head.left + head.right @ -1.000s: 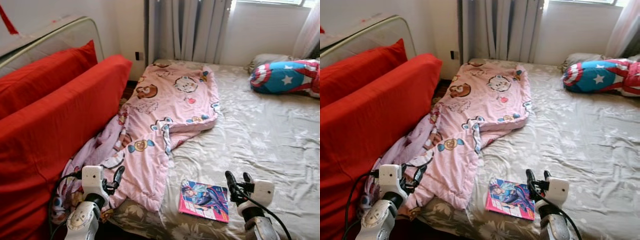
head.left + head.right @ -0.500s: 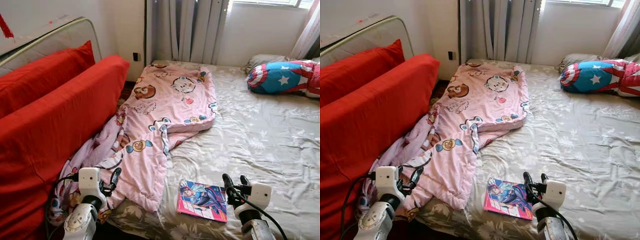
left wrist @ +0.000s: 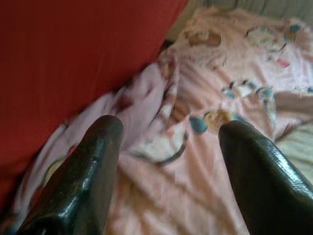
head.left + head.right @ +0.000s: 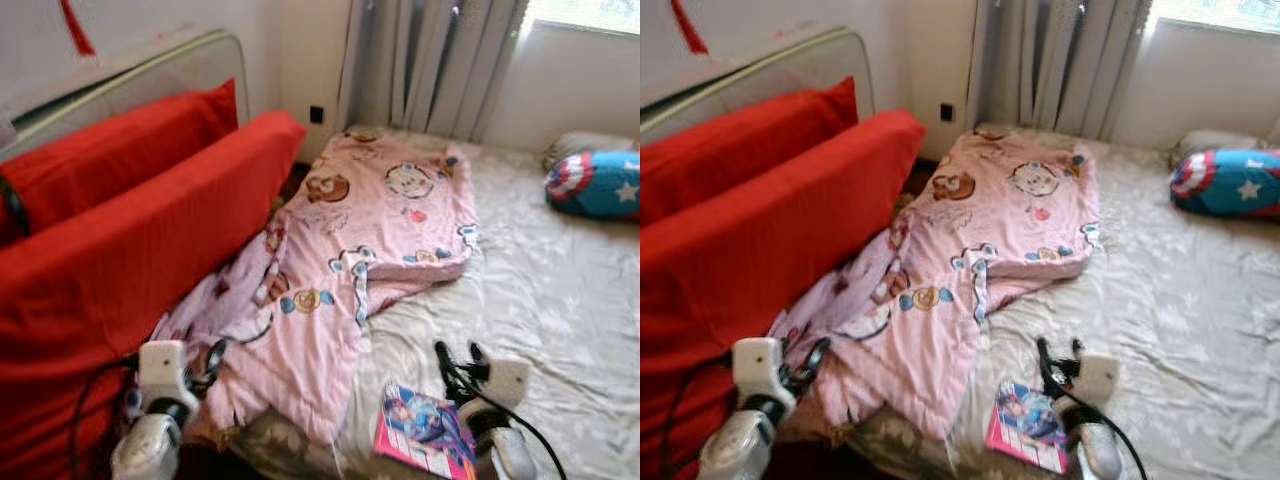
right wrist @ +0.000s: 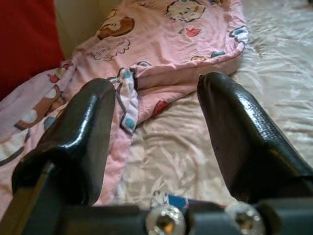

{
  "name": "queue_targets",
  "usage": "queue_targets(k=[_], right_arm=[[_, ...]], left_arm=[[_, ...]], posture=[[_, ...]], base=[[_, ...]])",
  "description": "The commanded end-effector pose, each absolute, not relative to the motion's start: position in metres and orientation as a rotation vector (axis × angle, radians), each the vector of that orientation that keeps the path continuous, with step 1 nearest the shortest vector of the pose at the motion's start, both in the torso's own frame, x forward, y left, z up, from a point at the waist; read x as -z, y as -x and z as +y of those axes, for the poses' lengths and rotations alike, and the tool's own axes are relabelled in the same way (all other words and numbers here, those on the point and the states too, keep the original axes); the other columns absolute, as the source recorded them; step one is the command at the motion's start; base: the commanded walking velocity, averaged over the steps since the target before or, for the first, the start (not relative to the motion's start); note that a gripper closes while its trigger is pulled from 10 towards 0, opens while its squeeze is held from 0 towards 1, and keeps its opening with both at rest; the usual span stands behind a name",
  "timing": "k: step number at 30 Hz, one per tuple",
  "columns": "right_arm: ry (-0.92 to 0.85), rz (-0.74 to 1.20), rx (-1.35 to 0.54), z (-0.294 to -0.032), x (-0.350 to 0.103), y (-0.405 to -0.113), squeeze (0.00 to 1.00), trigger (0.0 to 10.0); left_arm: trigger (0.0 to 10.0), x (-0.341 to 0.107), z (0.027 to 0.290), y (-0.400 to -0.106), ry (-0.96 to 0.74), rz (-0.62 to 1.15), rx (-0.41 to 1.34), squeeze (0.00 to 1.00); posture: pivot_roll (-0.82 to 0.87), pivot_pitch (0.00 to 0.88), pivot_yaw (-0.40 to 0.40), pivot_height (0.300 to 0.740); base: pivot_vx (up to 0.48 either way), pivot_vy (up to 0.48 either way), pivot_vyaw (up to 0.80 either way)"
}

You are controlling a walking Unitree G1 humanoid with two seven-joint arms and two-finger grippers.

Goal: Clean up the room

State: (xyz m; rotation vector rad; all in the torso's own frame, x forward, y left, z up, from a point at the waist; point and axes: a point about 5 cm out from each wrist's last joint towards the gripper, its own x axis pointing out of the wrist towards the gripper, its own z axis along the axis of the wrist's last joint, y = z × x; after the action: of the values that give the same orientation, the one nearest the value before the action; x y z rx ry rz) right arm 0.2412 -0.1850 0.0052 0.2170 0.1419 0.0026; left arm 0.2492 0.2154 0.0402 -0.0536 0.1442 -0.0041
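Red cushion [image 4: 150, 250] blocks left side; pink blanket [image 4: 350, 260] covers bed's left half; bare sheet [image 4: 560, 330] right, open; magazine [image 4: 425, 432] near edge.

You face a bed [image 4: 560, 300] with pale sheet, red sofa [image 4: 120, 250] left, grey curtains [image 4: 430, 60] and bright window [image 4: 590, 15] behind.

Both arms raised forward, low in view, each tool spread open and empty.

The left tool [image 4: 213, 360] sits at the end of a silver forearm with a white wrist block and a black cable looping off it, fingers [image 3: 83, 181] set wide apart. The right tool [image 4: 458, 358] points ahead on its own white wrist block, its two black fingers [image 5: 249, 132] likewise parted, nothing between them.
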Motion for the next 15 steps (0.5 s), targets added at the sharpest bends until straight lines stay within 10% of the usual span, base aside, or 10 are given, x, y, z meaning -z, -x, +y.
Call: queue_targets(k=[1, 15], right_arm=[[-0.213, 0.16, 0.038, -0.198, -0.0021, -0.2348, 0.0, 10.0], [-0.203, 0.171, 0.063, -0.198, 0.0003, -0.2299, 0.0, 10.0]], left_arm=[[10.0, -0.0419, 0.2062, -0.2515, 0.074, 0.133, 0.024, 0.0], [10.0, -0.0447, 0.2068, -0.249, 0.07, 0.125, 0.032, 0.0]], posture=[[0.03, 0.0, -0.043, 0.74], [0.03, 0.0, -0.038, 0.74]], base=[[0.0, 0.0, 0.0], [0.0, 0.0, 0.0]])
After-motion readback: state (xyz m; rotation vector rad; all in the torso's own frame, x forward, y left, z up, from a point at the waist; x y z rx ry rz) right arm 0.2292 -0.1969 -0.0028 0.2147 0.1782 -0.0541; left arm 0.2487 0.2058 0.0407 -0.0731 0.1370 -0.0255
